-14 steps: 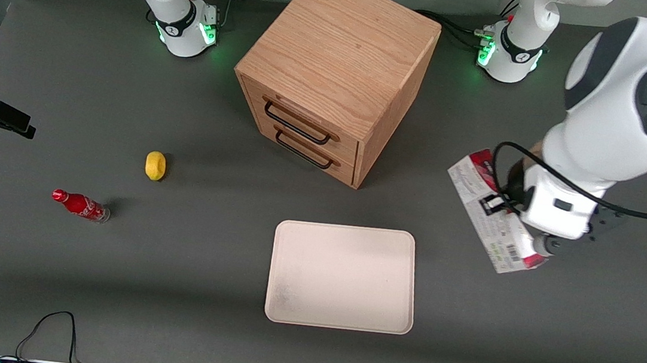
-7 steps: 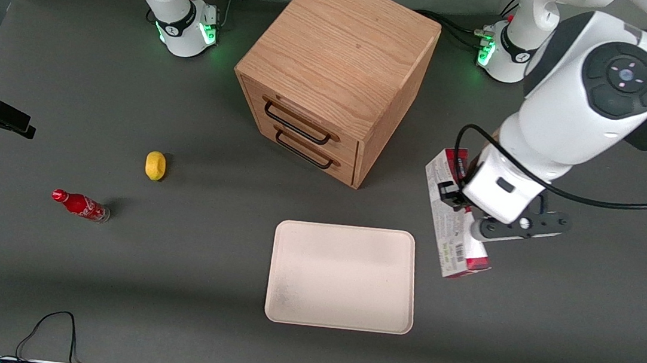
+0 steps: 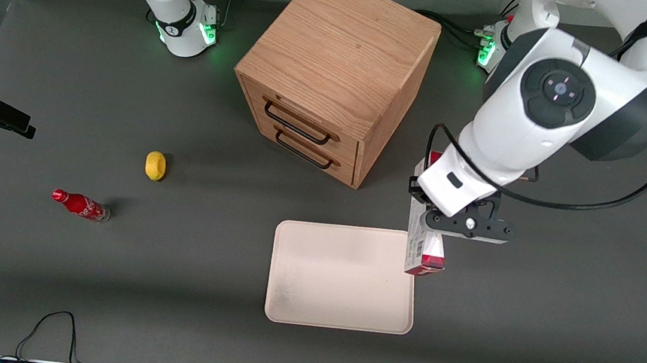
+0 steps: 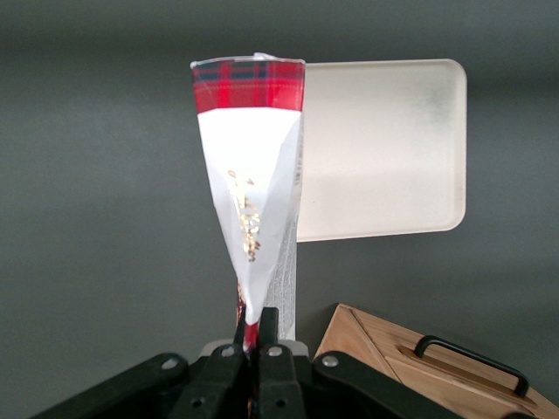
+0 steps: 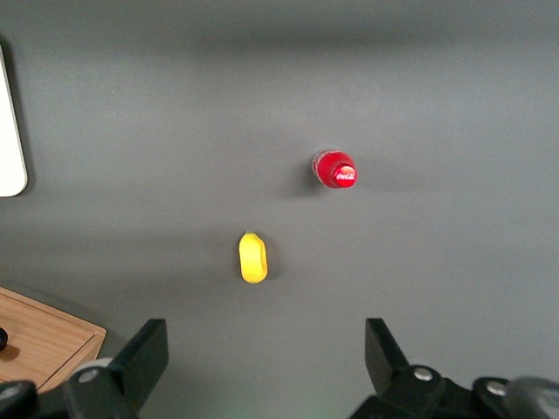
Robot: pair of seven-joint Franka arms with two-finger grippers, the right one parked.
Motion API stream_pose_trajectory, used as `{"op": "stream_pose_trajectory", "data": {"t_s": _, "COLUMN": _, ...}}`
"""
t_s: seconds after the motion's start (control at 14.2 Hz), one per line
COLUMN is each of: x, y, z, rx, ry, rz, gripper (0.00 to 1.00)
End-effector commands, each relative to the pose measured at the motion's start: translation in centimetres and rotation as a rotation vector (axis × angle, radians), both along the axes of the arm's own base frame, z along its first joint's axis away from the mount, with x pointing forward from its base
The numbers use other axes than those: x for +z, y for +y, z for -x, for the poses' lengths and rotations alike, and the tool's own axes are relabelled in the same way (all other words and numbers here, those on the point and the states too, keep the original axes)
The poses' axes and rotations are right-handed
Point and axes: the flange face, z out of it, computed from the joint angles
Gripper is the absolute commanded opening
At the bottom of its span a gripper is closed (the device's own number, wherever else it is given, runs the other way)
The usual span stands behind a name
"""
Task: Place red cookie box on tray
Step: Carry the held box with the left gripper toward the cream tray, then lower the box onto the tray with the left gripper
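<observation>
The red cookie box (image 3: 426, 249) is held in the air, pinched at one end by the gripper (image 4: 256, 334), its free end over the tray (image 3: 311, 300) edge toward the working arm's end of the surface (image 3: 168, 285). The wooden cabinet (image 3: 342, 57) stands farther from the front camera.

Hidden and cut-off parts
The tool (image 4: 258, 336) is cut off by the picture's edge; the red cookie box (image 3: 423, 249) is largely covered by the arm.
</observation>
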Motion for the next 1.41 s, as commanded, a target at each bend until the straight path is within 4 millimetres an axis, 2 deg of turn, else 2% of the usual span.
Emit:
{"op": "stream_pose_trajectory", "data": {"t_s": 0.0, "x": -3.7, "y": -0.6, "z": -2.2, "rx": 0.052, "ry": -0.011, "rz": -0.016, "gripper": 0.0}}
{"op": "stream_pose_trajectory", "data": {"t_s": 0.42, "x": -14.3, "y": -1.9, "z": -5.8, "rx": 0.056, "ry": -0.072, "rz": -0.063, "gripper": 0.0}}
{"op": "stream_pose_trajectory", "data": {"t_s": 0.56, "x": -17.6, "y": -2.3, "z": -6.2, "rx": 0.033, "ry": -0.106, "rz": -0.067, "gripper": 0.0}}
{"op": "stream_pose_trajectory", "data": {"t_s": 0.99, "x": -23.7, "y": -2.5, "z": -6.5, "rx": 0.026, "ry": -0.066, "rz": -0.073, "gripper": 0.0}}
{"op": "stream_pose_trajectory", "data": {"t_s": 1.34, "x": -26.2, "y": -2.5, "z": -6.1, "rx": 0.029, "ry": -0.028, "rz": -0.083, "gripper": 0.0}}
